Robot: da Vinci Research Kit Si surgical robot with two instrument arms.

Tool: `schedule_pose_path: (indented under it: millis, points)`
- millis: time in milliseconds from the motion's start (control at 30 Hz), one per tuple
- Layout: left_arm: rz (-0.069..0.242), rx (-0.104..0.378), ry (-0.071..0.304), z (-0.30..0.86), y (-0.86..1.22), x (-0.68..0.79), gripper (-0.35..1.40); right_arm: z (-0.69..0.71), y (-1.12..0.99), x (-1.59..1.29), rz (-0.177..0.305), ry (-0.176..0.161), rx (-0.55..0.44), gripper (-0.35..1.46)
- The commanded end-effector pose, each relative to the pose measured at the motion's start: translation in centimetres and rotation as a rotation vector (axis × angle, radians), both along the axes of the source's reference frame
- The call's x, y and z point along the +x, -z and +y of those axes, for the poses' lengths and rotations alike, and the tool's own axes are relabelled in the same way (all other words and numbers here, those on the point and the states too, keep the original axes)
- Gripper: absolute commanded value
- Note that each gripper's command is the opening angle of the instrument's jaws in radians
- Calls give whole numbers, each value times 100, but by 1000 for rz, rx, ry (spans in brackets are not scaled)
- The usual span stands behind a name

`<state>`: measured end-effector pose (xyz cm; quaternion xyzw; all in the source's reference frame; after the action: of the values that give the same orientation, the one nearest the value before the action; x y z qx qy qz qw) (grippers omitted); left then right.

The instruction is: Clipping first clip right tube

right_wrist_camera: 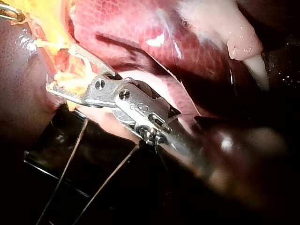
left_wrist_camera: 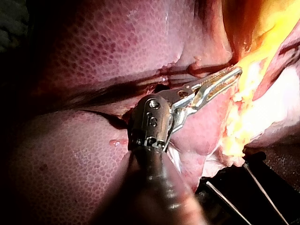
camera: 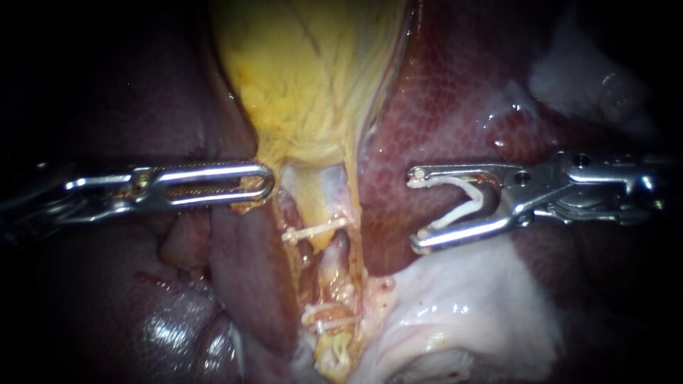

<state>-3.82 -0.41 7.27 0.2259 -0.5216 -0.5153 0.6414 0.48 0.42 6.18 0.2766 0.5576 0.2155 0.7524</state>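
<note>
The yellow gallbladder narrows down into a pale tube. Three white clips cross the strands below it, an upper clip and two lower clips. I cannot tell which strand is the right tube. My left instrument comes in level, its jaws shut on the gallbladder's left edge at the neck. My right instrument hovers over the liver, right of the tube and apart from it. Its jaws stand wide apart and hold a white clip. In the right wrist view these jaws point at the yellow tissue.
White fatty tissue lies under my right instrument's jaws. Dark liver fills the left side below my left instrument. A black base with thin wires borders the tissue in both wrist views.
</note>
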Motion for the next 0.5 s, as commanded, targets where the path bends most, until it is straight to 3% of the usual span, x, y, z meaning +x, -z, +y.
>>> schedule_pose_path:
  millis: [33,100,267,500]
  points:
    - [-1,1,0,1,2,1,-35,0,0,0,2,3,1,60]
    - [-3,4,-3,4,6,5,-35,0,0,0,2,3,0,60]
    - [1,20,7,23,31,32,-35,-5,-4,1,5,7,-1,60]
    - [0,12,39,36,51,67,-35,-30,-32,19,13,49,-8,60]
